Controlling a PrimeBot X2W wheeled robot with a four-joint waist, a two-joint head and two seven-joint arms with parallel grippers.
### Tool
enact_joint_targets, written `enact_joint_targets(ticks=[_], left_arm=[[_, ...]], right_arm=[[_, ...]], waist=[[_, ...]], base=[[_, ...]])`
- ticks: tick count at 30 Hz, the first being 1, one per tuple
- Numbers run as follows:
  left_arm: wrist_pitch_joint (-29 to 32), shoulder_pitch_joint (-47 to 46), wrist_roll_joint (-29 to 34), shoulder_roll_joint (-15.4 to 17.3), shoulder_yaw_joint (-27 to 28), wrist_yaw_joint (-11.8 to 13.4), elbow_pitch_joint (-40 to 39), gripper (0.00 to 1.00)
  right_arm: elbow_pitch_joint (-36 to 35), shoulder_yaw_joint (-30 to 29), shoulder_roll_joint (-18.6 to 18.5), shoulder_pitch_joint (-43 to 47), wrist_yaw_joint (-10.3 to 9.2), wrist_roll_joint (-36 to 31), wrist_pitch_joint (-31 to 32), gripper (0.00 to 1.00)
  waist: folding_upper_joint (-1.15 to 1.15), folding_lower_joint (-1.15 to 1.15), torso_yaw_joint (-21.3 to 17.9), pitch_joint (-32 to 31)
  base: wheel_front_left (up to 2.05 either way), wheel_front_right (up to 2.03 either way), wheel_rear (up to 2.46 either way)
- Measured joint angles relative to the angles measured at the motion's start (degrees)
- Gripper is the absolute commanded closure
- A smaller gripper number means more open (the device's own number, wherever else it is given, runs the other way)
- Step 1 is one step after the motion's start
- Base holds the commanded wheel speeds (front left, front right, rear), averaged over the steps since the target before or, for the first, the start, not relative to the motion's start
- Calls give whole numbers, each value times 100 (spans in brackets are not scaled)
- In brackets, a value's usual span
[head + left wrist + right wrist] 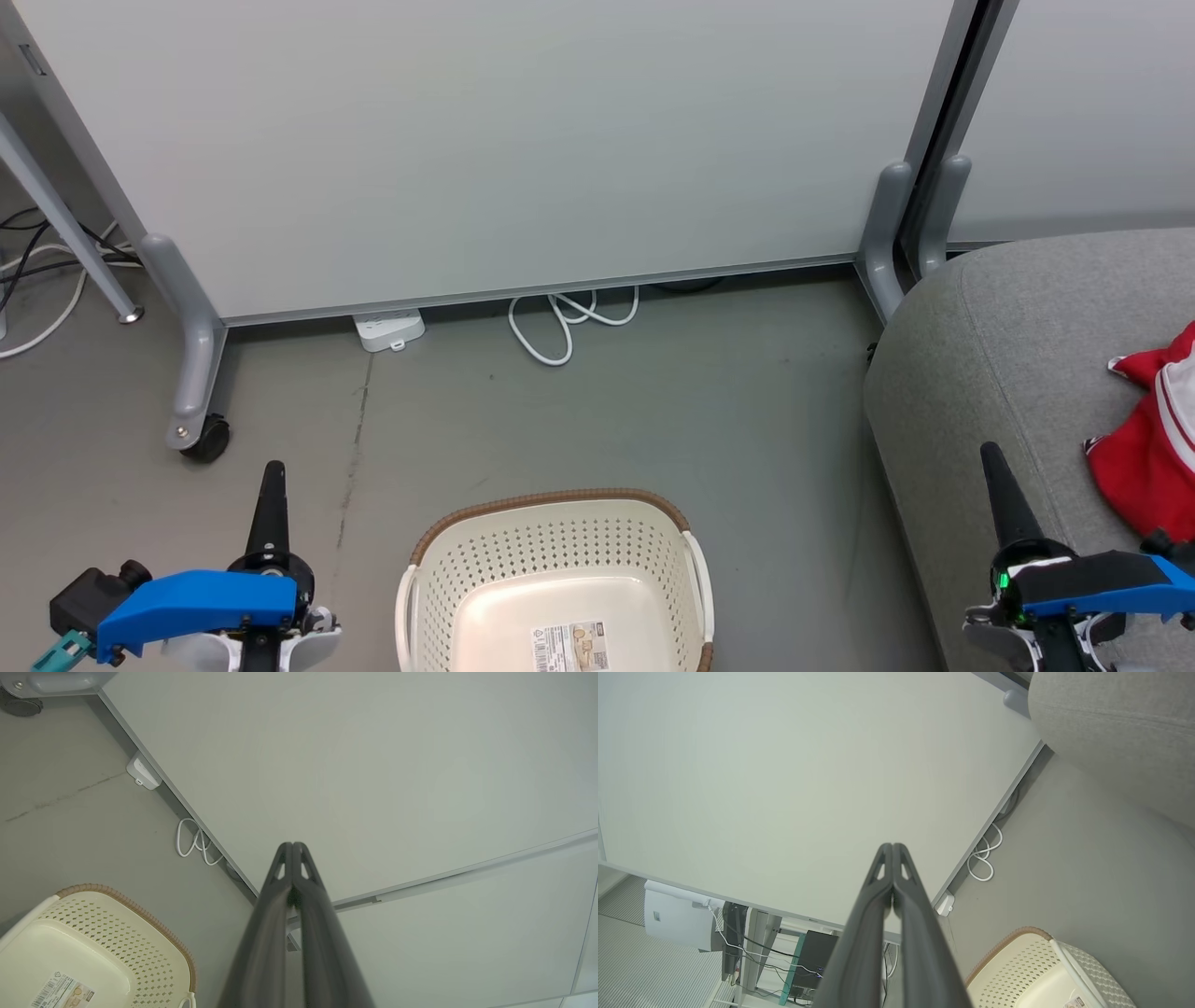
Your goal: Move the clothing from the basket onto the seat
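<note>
the basket [560, 569] looks empty (only its sticker shows), the clothing [1153, 448] lies on the seat [1008, 355]; left gripper [273, 485] and right gripper [997, 476] both closed, holding nothing, so the task seems done

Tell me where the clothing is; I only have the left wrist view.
Observer: Red clothing lies on the grey seat, at the head view's right edge.
Operator: Is my right gripper holding any?
Observer: No, the right gripper is shut and empty, by the seat's edge.
Operator: Anything left in the basket?
Observer: The head view shows the basket bottom bare but for a sticker; its near end is cut off.
</note>
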Motion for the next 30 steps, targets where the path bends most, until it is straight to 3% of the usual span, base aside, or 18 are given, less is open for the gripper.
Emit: enact_joint_targets(ticks=[30], left_arm=[[390,-66,-1446,2,146,-1,-129,100]], right_arm=[[-130,-85,15,-13,0,1477,391,100]], waist=[[0,0,-153,-32]], base=[[0,0,0]])
